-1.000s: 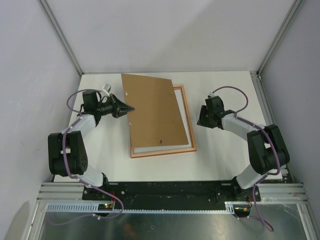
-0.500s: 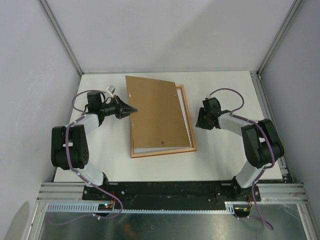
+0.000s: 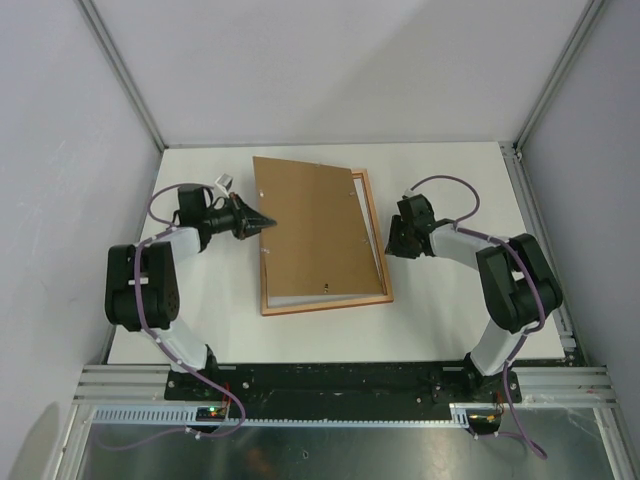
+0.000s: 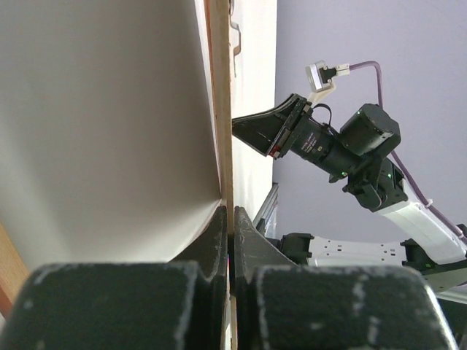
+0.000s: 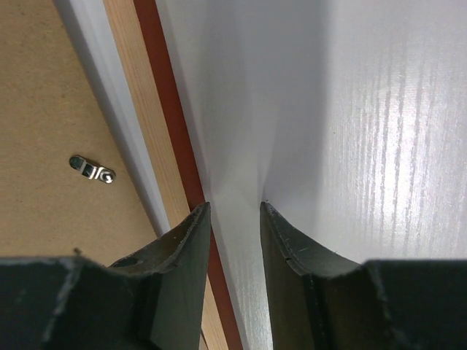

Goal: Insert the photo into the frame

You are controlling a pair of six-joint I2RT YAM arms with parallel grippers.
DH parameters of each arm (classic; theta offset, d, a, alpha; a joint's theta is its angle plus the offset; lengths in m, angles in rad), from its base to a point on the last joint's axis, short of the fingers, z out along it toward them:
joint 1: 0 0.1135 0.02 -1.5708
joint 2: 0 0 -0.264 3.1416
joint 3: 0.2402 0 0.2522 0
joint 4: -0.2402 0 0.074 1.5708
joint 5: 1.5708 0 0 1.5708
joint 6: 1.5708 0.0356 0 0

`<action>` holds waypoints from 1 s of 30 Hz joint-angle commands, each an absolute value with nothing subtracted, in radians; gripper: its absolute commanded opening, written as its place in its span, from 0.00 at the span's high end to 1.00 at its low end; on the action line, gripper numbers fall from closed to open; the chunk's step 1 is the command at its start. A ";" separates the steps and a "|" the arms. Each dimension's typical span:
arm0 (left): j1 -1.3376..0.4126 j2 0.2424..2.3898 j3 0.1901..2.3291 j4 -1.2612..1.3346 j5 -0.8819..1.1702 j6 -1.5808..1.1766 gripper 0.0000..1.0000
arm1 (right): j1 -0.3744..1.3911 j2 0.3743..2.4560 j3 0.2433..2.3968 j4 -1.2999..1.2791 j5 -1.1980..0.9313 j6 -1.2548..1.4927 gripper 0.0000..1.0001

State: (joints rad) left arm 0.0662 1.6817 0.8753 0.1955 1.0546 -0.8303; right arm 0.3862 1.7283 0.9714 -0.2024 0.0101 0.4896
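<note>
surface (image 3: 430, 320): white; it carries everything.
frame (image 3: 325, 305): lies face down at centre, pale wood back up, red edge showing in the right wrist view.
backing board (image 3: 310, 225): held tilted over the frame, left edge raised, skewed, its far left corner hanging past the rail.
photo: cannot tell; a pale strip (image 5: 102, 80) between board and rail may be its border or the pane.
left hand (image 4: 228, 219): clenched on the board's left edge.
right hand (image 5: 235, 208): released, tips at the frame's right rail, grasping nothing.
clip (image 5: 93, 170): lies flat on the board.
step in hand: probably seating the board. Swing it parallel to the rails, lower it flat, and brace the right rail so the frame cannot slide.
</note>
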 commanded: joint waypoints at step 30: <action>0.027 1.827 0.958 0.271 1.175 -0.862 1.00 | 0.438 1.835 1.038 -0.192 -0.028 0.471 0.64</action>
